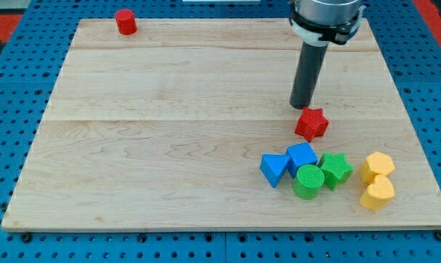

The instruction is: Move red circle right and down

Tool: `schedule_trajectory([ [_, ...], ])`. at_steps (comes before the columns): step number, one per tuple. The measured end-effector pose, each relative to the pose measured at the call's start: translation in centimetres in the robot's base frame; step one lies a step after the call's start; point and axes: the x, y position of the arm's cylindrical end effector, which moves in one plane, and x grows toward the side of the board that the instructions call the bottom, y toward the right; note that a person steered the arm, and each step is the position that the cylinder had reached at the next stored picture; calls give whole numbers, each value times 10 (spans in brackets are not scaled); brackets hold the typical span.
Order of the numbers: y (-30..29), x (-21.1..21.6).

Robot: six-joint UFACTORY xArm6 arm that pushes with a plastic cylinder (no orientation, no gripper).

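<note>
The red circle (pixel 125 21), a short cylinder standing upright, sits at the far top-left of the wooden desk (pixel 169 146), well apart from my tip (pixel 301 107), which rests just above the red star (pixel 312 123) on the view's right, with the blue, green and yellow blocks clustered below it. It looks small, rigid and light, likely to slide easily on the smooth wood (a round side may let it roll off a glancing push), so I judge the contact belongs squarely on its upper-left flank. There is no pincer here to open or close: the arm ends in a bare rod holding nothing.
</note>
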Motion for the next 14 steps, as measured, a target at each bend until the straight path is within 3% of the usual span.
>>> schedule_trajectory([
  [1,-2,52],
  [2,6,42],
  [3,-86,-15],
  [5,-329,-132],
  [6,-398,-197],
  [7,-400,-226],
  [8,-342,-226],
  [9,-218,-196],
  [10,-147,-179],
  [11,-151,-220],
  [12,-74,-223],
  [14,53,-144],
])
